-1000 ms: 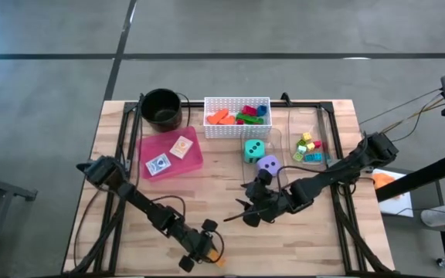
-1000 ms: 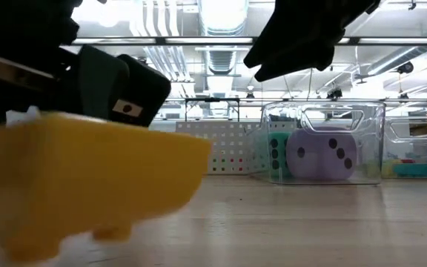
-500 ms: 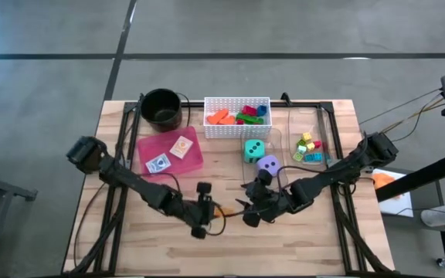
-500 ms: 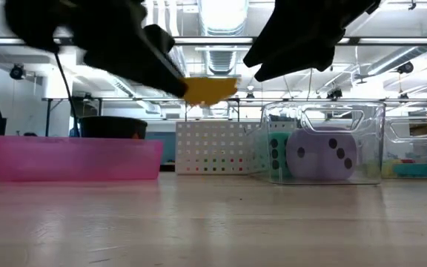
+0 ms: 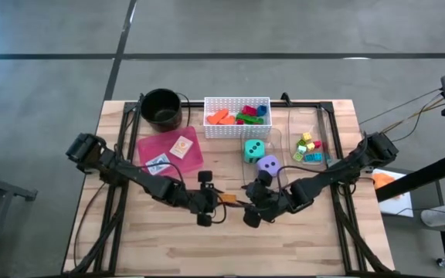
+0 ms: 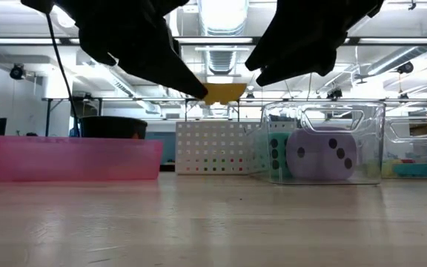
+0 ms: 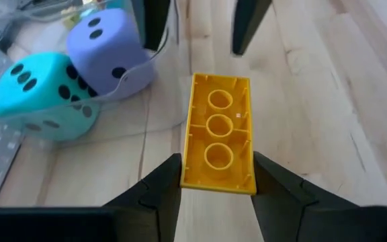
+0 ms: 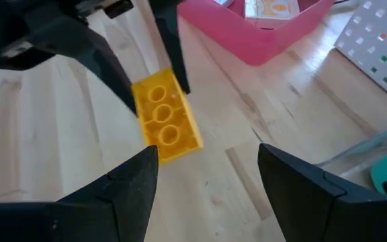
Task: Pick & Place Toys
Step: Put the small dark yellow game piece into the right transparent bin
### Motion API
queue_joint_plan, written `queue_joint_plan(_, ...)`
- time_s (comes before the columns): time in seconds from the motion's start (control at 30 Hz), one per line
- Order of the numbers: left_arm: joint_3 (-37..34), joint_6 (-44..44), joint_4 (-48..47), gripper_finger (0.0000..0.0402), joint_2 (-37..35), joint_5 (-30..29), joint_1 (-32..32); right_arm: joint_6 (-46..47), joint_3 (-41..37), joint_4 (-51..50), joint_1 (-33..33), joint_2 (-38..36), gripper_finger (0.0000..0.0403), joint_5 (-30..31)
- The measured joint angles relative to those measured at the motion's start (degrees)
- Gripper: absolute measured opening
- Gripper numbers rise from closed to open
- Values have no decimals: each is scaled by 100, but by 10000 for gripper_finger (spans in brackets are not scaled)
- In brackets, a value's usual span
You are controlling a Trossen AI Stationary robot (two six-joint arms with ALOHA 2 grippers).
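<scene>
Left gripper (image 5: 221, 198) clenching yellow block (image 7: 218, 132) facing released right gripper (image 5: 243, 208); dice (image 7: 106, 50) beside.

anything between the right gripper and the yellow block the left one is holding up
Nothing: the right wrist view shows only bare wooden table between the open right gripper and the yellow block in the left gripper.

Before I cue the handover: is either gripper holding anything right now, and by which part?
The left gripper holds the yellow block by one short end, clear of the table. The right gripper, open, holds nothing.
</scene>
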Motion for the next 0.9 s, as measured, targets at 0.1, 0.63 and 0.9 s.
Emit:
queue_joint_plan(0.1, 0, 143, 75, 153, 0, 0, 0, -49, -62, 28, 2, 0, 256, 55)
queue_joint_plan(0.63, 2, 162, 231, 153, 0, 1, 47, -1074, -88, 117, 90, 2, 256, 90)
queue_joint_plan(0.9, 11, 208, 598, 153, 0, 2, 48, -1439, -138, 874, 105, 2, 256, 90)
